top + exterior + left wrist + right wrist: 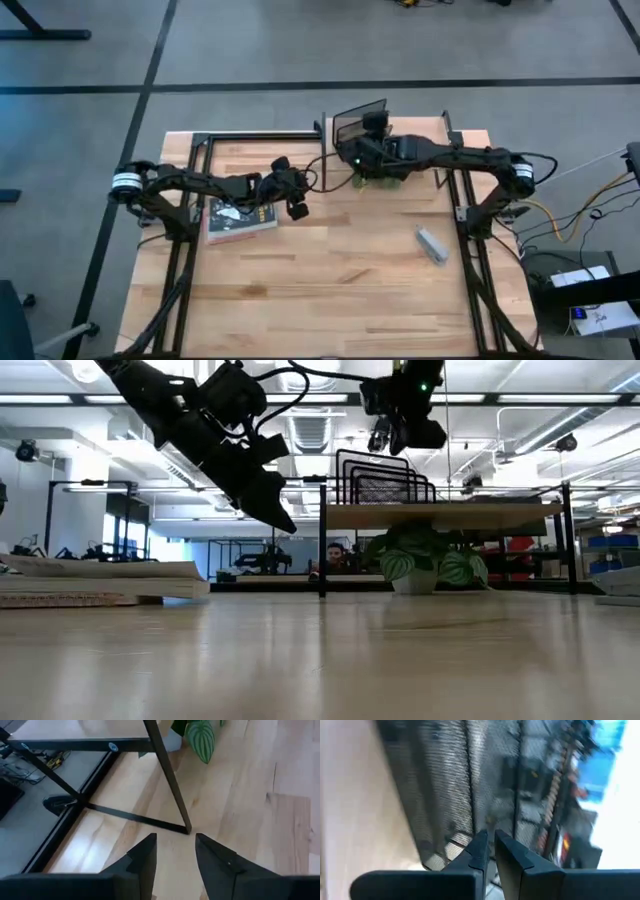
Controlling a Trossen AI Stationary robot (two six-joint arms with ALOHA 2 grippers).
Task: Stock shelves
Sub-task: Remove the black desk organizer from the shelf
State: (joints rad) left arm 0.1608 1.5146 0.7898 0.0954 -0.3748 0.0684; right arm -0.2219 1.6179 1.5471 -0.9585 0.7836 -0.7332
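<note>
Small shelf (420, 135) at upper centre of the high view, near the table's far edge, carrying a black mesh rack (360, 122) on its left end; in the low view, same shelf (440, 515) right of centre, with a plant (425, 560) tucked beneath. Right gripper (375, 125) up over the rack on the shelf; in its wrist view fingers (481, 851) nearly together, only a thin gap between them and nothing seen in it, mesh directly ahead. Left gripper (297, 208) left of centre in the high view, hanging above the table just beside a book (240, 222); in its wrist view fingers (145, 857) moderately apart and empty, pointing toward a shelf leg (167, 775). A grey item (432, 244) lying lower right in the high view, well apart from both arms. Risks, as judgement: rack probably light and free-standing, so a nudge or off-centre pinch by the right gripper could tip it or slide it off the shelf's end; lowering too far might strike the board and jolt the plant below. On the left, reaching forward could clip the leg and shift the whole shelf.
</note>
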